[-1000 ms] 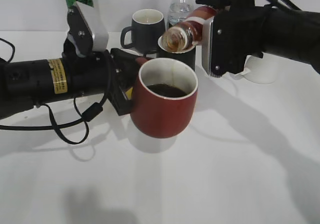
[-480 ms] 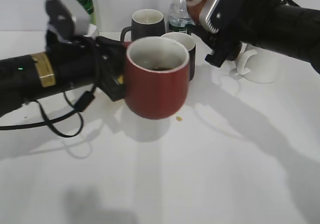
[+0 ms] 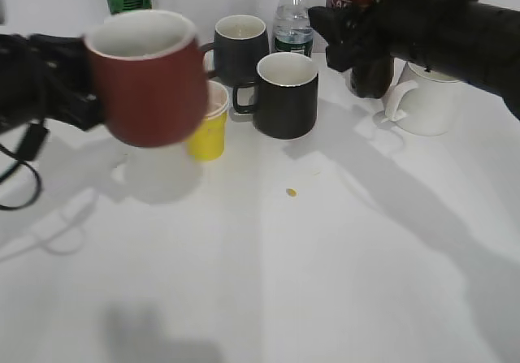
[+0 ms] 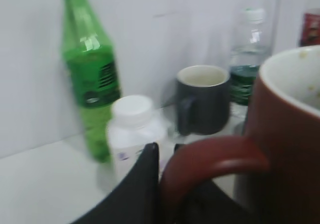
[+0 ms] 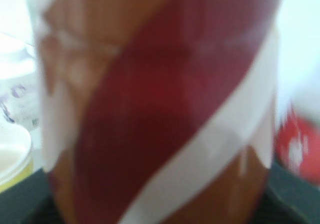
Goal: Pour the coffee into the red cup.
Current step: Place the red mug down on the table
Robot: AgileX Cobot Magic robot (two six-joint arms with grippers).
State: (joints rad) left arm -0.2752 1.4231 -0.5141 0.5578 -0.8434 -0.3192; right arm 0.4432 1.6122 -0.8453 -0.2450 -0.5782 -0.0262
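white table (image 3: 325, 282) fills lower frame, soft grey shadows across it; plain white wall (image 4: 165, 23) behind, upper frame.

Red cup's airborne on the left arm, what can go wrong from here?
1. The red cup hangs off the table, held only by its handle; it could swing or slip.
2. It sits beside the yellow cup, which it may clip.
3. The coffee bottle is upright near the white mug.
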